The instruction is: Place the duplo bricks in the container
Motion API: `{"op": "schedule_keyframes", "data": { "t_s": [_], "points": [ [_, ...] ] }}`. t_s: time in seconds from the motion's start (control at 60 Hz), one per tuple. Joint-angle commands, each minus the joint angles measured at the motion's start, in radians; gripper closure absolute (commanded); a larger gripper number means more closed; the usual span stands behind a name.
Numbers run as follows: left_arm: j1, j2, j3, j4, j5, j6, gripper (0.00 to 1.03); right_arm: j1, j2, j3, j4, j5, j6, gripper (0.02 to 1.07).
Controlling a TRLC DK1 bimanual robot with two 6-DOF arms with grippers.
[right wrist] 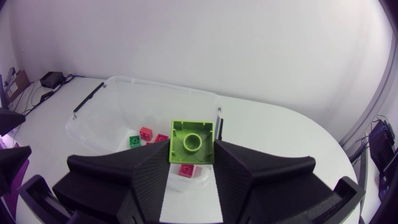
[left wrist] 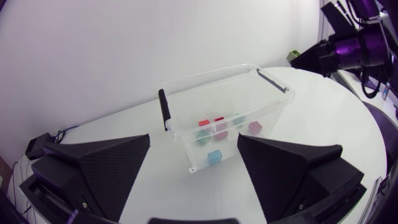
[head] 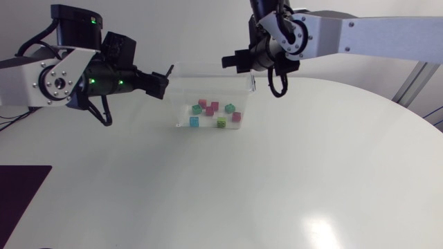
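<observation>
Start at the clear container [head: 208, 67] on the bench [head: 277, 180]. Several small duplo bricks [head: 214, 114], pink, green and blue, already lie on its floor. Just left of its left wall hangs your left gripper [head: 165, 77], fingers spread and holding nothing. Up by the far rim is your right gripper [head: 230, 61], fingers closed on a lime-green duplo brick [right wrist: 191, 142]. You look to be at the drop step. Bring that brick squarely over the opening, then part the fingers so it falls inside, clear of the rim.
</observation>
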Motion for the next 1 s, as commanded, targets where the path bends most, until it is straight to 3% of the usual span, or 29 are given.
{"op": "schedule_keyframes", "data": {
  "t_s": [0.0, 0.15, 0.2, 0.25, 0.283, 0.317, 0.533, 0.8, 0.983],
  "points": [
    [-0.001, -0.053, -0.061, 0.010, 0.002, 0.025, 0.05, 0.016, 0.093, 0.059, -0.026, 0.011, -0.026, 0.66],
    [0.013, -0.147, -0.145, 0.025, -0.010, 0.036, 0.05, 0.022, 0.196, 0.159, -0.032, 0.011, -0.049, 0.65],
    [0.022, -0.176, -0.168, 0.025, -0.012, 0.041, 0.05, 0.023, 0.223, 0.189, -0.032, 0.017, -0.055, 0.60],
    [0.025, -0.202, -0.187, 0.025, -0.018, 0.044, 0.05, 0.025, 0.257, 0.226, -0.042, 0.031, -0.064, 0.37],
    [0.027, -0.220, -0.199, 0.025, -0.019, 0.048, 0.05, 0.028, 0.286, 0.260, -0.068, 0.044, -0.066, 0.13],
    [0.028, -0.234, -0.210, 0.025, -0.025, 0.053, 0.05, 0.028, 0.309, 0.283, -0.081, 0.052, -0.066, 0.06],
    [0.056, -0.322, -0.262, 0.014, -0.038, 0.051, 0.05, 0.034, 0.292, 0.283, -0.085, 0.086, -0.060, 0.06],
    [0.073, -0.484, -0.349, 0.025, -0.048, 0.044, 0.05, 0.057, 0.015, -0.009, 0.057, 0.187, -0.132, 0.06],
    [0.071, -0.589, -0.400, 0.019, -0.059, 0.044, 0.04, 0.051, -0.165, -0.179, 0.086, 0.229, -0.162, 0.06]
  ]
}}
